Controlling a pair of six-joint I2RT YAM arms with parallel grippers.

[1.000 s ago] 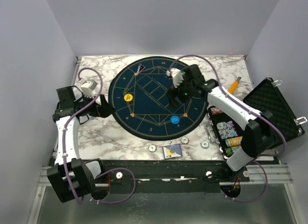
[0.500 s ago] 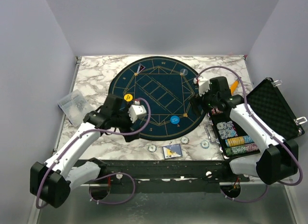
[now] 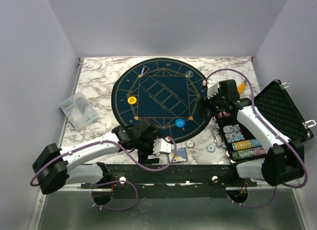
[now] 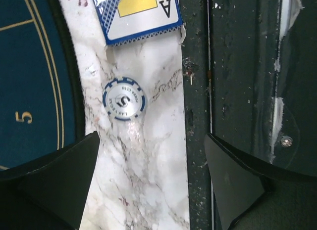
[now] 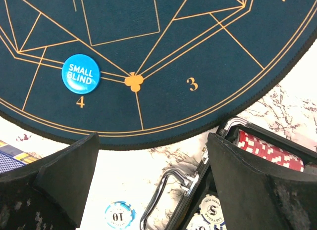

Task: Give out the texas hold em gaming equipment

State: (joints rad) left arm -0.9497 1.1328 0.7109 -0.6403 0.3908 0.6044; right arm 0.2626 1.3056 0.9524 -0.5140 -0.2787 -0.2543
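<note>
Left tool (image 4: 151, 137) agape near white chip (image 4: 124, 98), blue-rimmed, marked 5

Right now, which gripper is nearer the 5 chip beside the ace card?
Left. The left gripper hangs open right by the chip; the right gripper is far off, beside the case.

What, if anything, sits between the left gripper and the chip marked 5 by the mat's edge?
Nothing visible. The chip lies bare on the marble table, just ahead of the open left gripper. The card lies beyond it, apart.
</note>
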